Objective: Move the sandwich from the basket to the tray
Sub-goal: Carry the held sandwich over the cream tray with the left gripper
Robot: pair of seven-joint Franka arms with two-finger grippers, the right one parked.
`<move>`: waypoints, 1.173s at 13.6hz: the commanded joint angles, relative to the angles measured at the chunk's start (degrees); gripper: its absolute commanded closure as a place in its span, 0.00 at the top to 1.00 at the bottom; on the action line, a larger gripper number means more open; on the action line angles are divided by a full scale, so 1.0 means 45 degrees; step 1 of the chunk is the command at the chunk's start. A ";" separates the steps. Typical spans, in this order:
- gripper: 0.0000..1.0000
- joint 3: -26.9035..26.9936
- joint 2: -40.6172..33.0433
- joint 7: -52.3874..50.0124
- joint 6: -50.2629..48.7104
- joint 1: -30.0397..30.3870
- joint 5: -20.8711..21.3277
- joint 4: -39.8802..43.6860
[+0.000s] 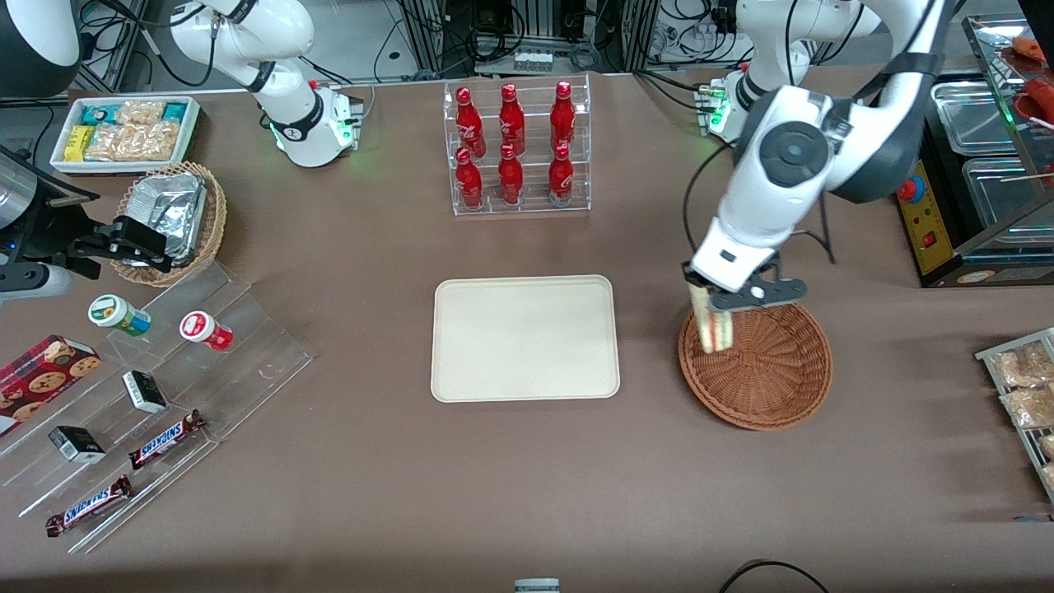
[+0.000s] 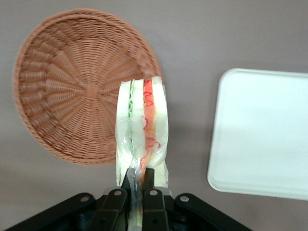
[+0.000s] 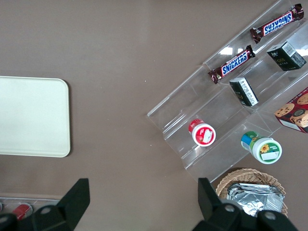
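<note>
Hanging from the working arm's claw (image 2: pixel 137 185), whose fingers pinch its clear wrapper, the pale triangular sandwich with red and green filling (image 2: pixel 142 130) is lifted over the nine-o'clock rim of the shallow reddish-brown wicker basket (image 1: pixel 766 371). Pickup looks done; carrying it to the bare cream rectangular tray (image 1: pixel 524 338), at the basket's nine o'clock on the brown bench (image 1: pixel 527 494), and releasing remain. The claw's grip point is hidden by the wrist in the front view, and the wrapper's outline is hard to trace.

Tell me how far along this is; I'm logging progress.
Done: the triangular white-bread sandwich is lifted out of the reddish-brown round wicker basket. In hand: the tool pinches it above the basket's rim. Left: carrying it to the bare cream rectangular tray.
</note>
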 commanded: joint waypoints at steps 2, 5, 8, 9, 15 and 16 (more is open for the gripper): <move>0.00 -0.1227 0.0796 0.0164 -0.0006 0.0015 -0.0560 0.0657; 0.00 -0.2009 0.1577 0.0184 0.0815 -0.0004 -0.0601 0.0950; 0.00 -0.2460 0.2534 0.0261 0.1478 -0.0004 -0.0562 0.1457; 0.00 -0.2519 0.2846 0.0281 0.1713 -0.0004 -0.0542 0.1517; 0.00 -0.2520 0.4486 -0.0904 0.2614 -0.1019 0.0527 0.2471; 0.00 -0.2539 0.4819 -0.1626 0.2614 -0.1117 0.1151 0.2784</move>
